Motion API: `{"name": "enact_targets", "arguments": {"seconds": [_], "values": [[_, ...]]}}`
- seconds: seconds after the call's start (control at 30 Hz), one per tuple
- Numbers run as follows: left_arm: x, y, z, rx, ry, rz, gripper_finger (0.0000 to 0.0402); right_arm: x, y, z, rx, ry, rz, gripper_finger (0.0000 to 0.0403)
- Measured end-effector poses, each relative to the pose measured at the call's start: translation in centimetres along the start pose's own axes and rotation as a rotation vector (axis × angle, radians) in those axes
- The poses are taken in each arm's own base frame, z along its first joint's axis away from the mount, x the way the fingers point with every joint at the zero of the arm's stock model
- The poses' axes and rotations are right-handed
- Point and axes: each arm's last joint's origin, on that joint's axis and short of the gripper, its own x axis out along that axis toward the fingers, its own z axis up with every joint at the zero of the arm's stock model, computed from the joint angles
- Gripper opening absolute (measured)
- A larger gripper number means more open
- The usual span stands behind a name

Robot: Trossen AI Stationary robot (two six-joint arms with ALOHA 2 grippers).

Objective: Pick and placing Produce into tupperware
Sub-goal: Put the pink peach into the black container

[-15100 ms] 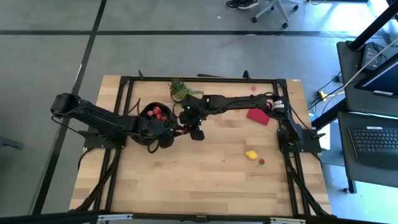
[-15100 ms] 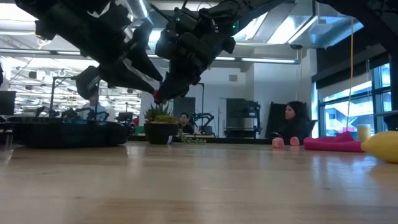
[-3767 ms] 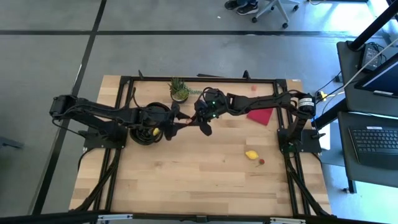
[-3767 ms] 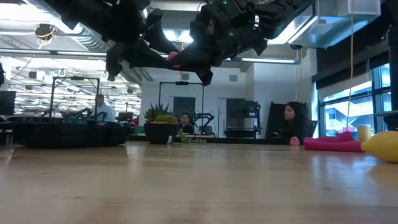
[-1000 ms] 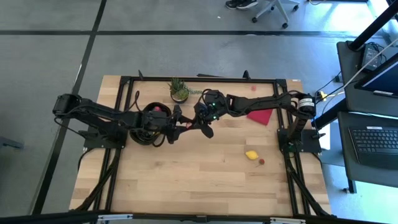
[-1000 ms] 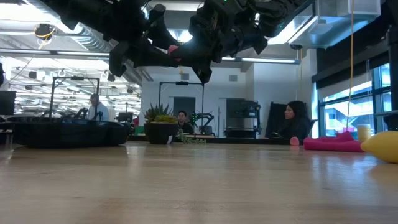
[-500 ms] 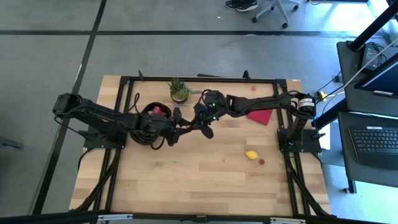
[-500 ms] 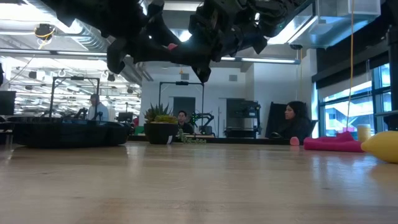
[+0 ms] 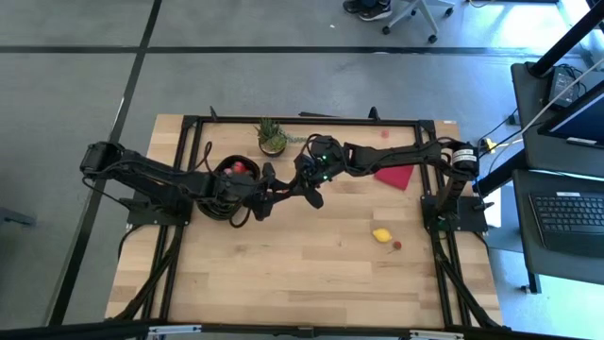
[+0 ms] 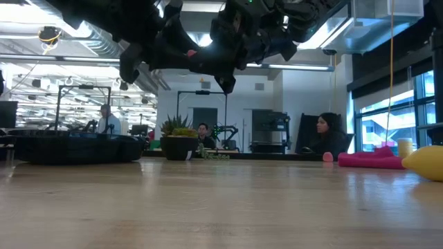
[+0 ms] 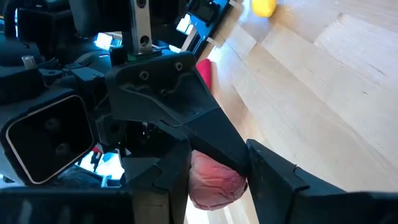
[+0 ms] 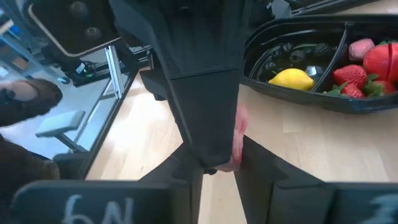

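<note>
Pinkish berry (image 11: 214,182) roundish, pinched between both grippers' fingers (image 11: 273,171).

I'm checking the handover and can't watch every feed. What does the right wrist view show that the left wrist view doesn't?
Only the right wrist view: the black glossy-rimmed plastic tupperware holding a yellow toy lemon and red toy strawberries. Only the left wrist view: another yellow toy lemon lying on the wooden table. Both: the small pink toy berry between dark fingers.
</note>
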Motion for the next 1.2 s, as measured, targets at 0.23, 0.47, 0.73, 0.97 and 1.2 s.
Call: {"name": "enact_targets", "arguments": {"seconds": [0.23,0.47,0.73,0.97,1.2], "values": [[0.0,0.0,0.1,-0.002,-0.005,0.001,0.0106,0.0,0.2,0.0,0.011,0.012,0.053,0.0148],[0.0,-0.1,0.0,0.007,0.009,-0.006,0.0088,0.0,0.2,-0.2,0.07,0.036,0.086,0.0197],[0.0,-0.4,-0.7,0.022,0.147,0.016,0.008,-0.6,-0.5,-1.1,0.147,0.136,0.127,0.0211],[-0.3,-1.1,-2.4,-0.09,0.406,0.042,0.0081,-1.1,-1.2,-2.0,0.221,0.221,0.084,0.0212],[-1.5,-1.9,-6.2,-0.388,0.741,0.052,0.0078,-1.1,-1.1,-2.2,0.211,0.235,0.079,0.0212]]}}
